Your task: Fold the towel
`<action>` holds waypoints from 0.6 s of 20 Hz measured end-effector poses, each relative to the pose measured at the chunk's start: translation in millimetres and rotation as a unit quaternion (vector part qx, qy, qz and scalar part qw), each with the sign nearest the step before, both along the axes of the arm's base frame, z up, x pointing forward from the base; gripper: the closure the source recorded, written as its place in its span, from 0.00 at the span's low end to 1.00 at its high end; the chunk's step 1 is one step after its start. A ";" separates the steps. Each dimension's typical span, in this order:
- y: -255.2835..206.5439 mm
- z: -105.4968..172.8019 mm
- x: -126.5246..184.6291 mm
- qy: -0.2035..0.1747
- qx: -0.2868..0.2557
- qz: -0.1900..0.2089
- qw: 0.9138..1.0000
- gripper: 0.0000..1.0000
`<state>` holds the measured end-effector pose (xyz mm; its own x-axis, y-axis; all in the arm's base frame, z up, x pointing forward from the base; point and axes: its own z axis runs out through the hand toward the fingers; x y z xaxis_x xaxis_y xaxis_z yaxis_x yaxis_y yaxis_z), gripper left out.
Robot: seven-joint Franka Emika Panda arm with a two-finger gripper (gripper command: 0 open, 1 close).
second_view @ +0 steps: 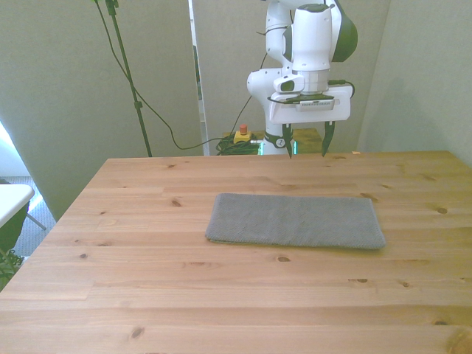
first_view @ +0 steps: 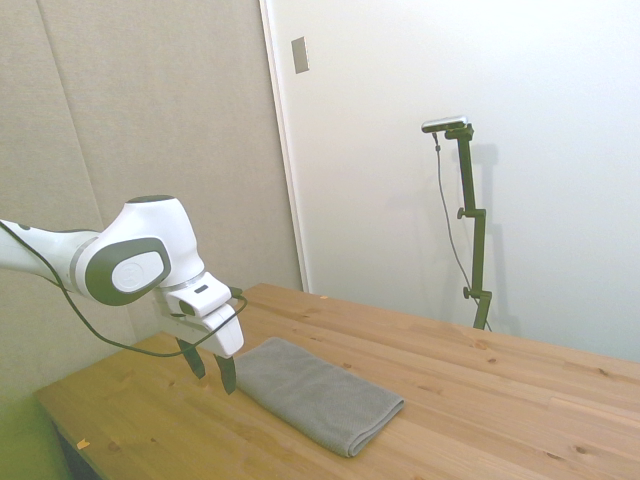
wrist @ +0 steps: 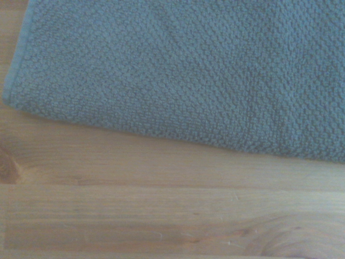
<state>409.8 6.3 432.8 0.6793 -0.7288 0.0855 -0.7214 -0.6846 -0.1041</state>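
Observation:
A plain grey towel (first_view: 316,394) (second_view: 296,220) lies flat on the wooden table (second_view: 147,243) as a long folded rectangle. In the front view it sits a little toward the front view's right of the table's middle. My gripper (second_view: 307,140) (first_view: 211,368) hangs open and empty above the table, behind the towel's far long edge and apart from it. In the side view its dark fingers (first_view: 228,373) hover just off the towel's left side. The wrist view shows the towel's (wrist: 183,75) textured weave, one corner and one long edge over bare wood.
A red and yellow button box (second_view: 241,135) and cables lie by my base beyond the table's far edge. A white surface (second_view: 11,198) shows at the front view's left. A wall with a door frame (first_view: 285,150) stands behind the table.

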 end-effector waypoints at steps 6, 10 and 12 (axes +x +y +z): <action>9.9 14.7 24.1 -0.013 -0.008 -0.019 1.000 0.00; 46.8 25.9 72.4 -0.009 -0.027 -0.068 0.997 0.00; 69.3 26.5 94.9 0.002 -0.044 -0.090 0.995 0.00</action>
